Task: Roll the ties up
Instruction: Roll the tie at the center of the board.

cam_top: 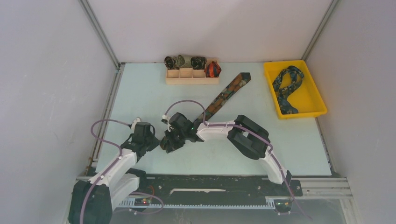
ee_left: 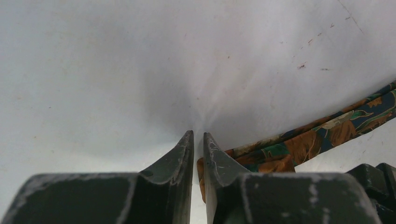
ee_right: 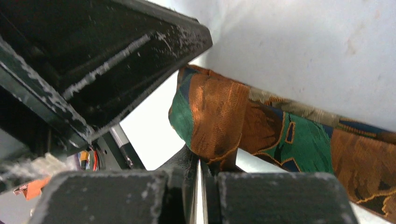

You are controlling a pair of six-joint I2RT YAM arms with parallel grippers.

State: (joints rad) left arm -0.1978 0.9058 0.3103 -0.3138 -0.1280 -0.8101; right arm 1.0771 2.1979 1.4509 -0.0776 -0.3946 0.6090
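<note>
A brown-orange-green tie [cam_top: 224,97] lies diagonally across the table, wide end at the far right, narrow end under my grippers. My right gripper [cam_top: 167,143] is shut on the tie's folded narrow end [ee_right: 219,116], with its fingertips [ee_right: 201,161] pinching the fabric. My left gripper [cam_top: 153,140] is just to its left, low over the table. In the left wrist view its jaws [ee_left: 198,134] are slightly open with nothing between them, and the tie [ee_left: 317,137] lies beside the right finger. A navy tie [cam_top: 286,86] lies loose in the yellow tray [cam_top: 314,95].
A wooden divided box [cam_top: 191,78] at the back holds several rolled ties, one red-orange [cam_top: 213,69]. Purple cables [cam_top: 187,103] loop over both arms. The left gripper's body [ee_right: 93,60] fills the top left of the right wrist view. Walls enclose the table.
</note>
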